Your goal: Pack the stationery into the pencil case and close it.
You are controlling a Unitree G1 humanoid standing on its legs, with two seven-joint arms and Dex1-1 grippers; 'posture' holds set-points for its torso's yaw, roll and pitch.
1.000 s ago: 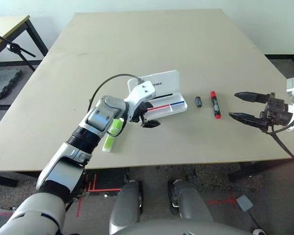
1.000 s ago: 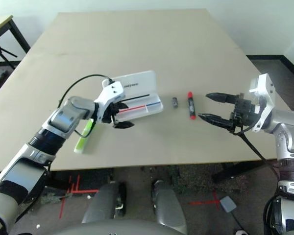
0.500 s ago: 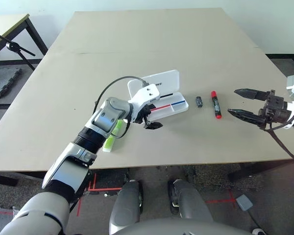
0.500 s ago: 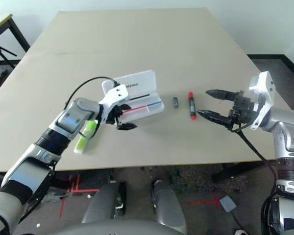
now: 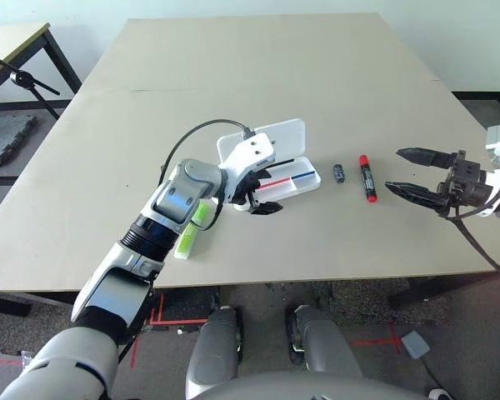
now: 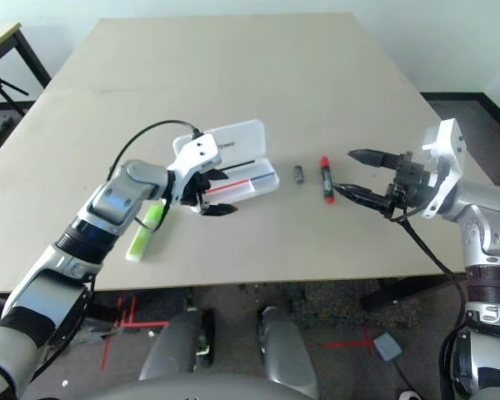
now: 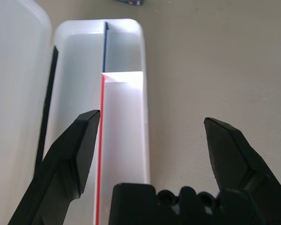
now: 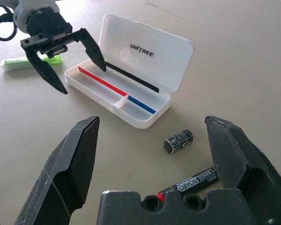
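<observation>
While the worktop (image 5: 233,75) spreads broad and bare toward its far edge, everything on it sits in a row near the near edge. The case (image 5: 275,162) lies about midway along that edge, lid thrown back toward the far side with the lettering facing up, tray toward the robot; its long axis runs roughly parallel to the near edge, slightly slanted, the blue-striped end toward the right edge and the red-striped end toward the left. The tray looks empty. The left claw (image 5: 254,196) hangs over the tray's left end, fingers spread wide and pinching nothing, one finger above the tray, the other above bare worktop beside the near wall. Behind its forearm, toward the left edge, the highlighter (image 5: 192,229) lies with its long axis running from near edge to far, partly hidden by the arm. Right of the case, apart from it, the marker (image 5: 366,177) also lies near-to-far, red cap at the far end. Between marker and case sits the block (image 5: 337,173), just beside the marker. The right claw (image 5: 408,171) hovers further right, spread wide and empty, pointing at the marker.
</observation>
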